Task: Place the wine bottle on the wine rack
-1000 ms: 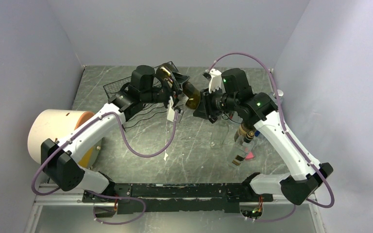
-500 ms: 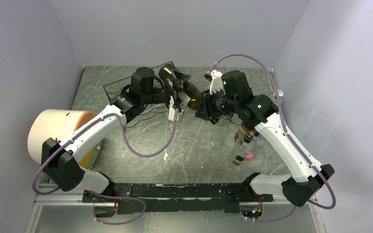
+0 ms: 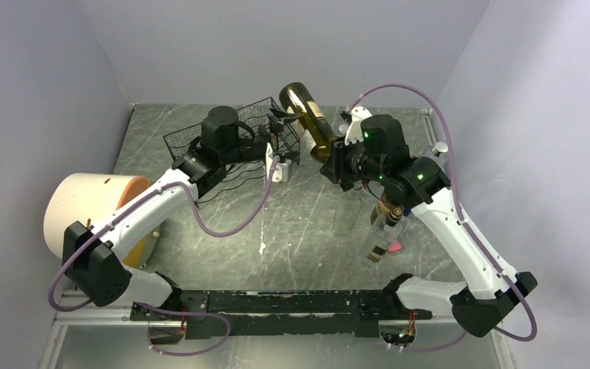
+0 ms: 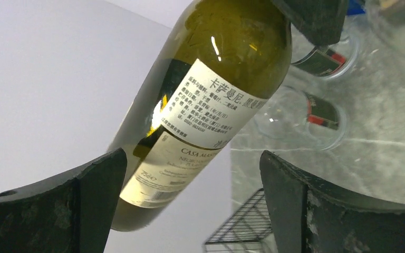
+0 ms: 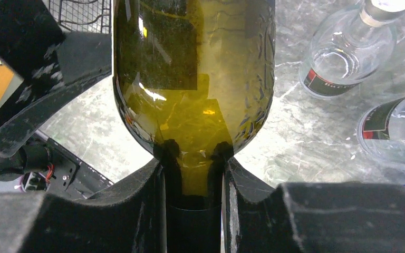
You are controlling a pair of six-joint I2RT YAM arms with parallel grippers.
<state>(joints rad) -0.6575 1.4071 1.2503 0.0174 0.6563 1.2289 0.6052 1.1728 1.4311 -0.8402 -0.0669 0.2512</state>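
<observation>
The wine bottle (image 3: 307, 119) is dark green glass with a cream label. It is in the air, tilted, with its base up toward the back wall, just right of the wine rack (image 3: 188, 141). My right gripper (image 3: 338, 159) is shut on its neck, as the right wrist view (image 5: 192, 168) shows below the bottle's shoulder (image 5: 192, 79). My left gripper (image 3: 279, 142) is open and empty at the rack's upright grid end. In the left wrist view (image 4: 192, 163) the bottle (image 4: 211, 100) hangs beyond the fingers, apart from them. A corner of the rack (image 4: 242, 224) shows below.
Clear glass bottles (image 3: 384, 227) stand on the table at the right, under my right arm, and also show in the right wrist view (image 5: 343, 58). A pink thing (image 3: 394, 247) lies beside them. A big cream and orange roll (image 3: 84, 204) stands at the left. Walls close in three sides.
The bottle has swung from nearly level between the two grippers to tilted, base up and back. My right gripper turned with it. My left gripper now stands clear of the bottle.
</observation>
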